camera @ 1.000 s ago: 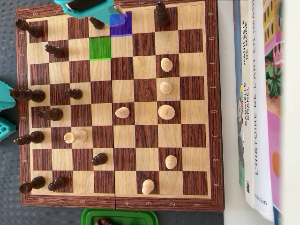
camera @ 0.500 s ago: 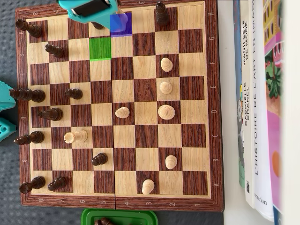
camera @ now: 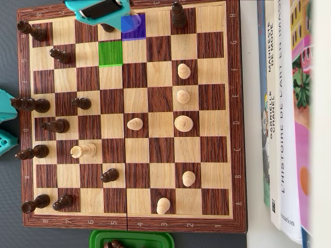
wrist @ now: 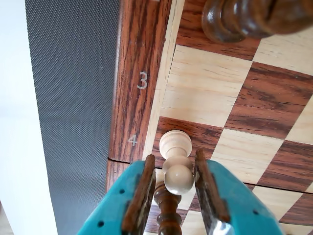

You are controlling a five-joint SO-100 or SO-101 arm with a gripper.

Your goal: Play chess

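A wooden chessboard [camera: 134,217] lies on a dark grey mat [wrist: 73,98] over a white bench [camera: 253,103], with a row of books [camera: 289,119] along the right edge in the overhead view. A green tray [camera: 132,239] sits just below the board's lower rim.

The teal hand [wrist: 176,183] is positioned at the board's top edge in the overhead view, over the dark square tinted blue [camera: 135,30]. In the wrist view its two fingers stand on either side of a light pawn [wrist: 176,161], close to the piece's round head; the hand is closing on that pawn. The pawn's base is over a dark square beside the rim numeral 4. Whether the base touches the board cannot be determined.

A dark piece [wrist: 168,215] stands directly beneath the hand, partly hidden. Another dark piece [wrist: 244,17] appears at the top of the wrist view.

A square tinted green [camera: 110,53] lies diagonally below-left of the blue one in the overhead view and is unoccupied.
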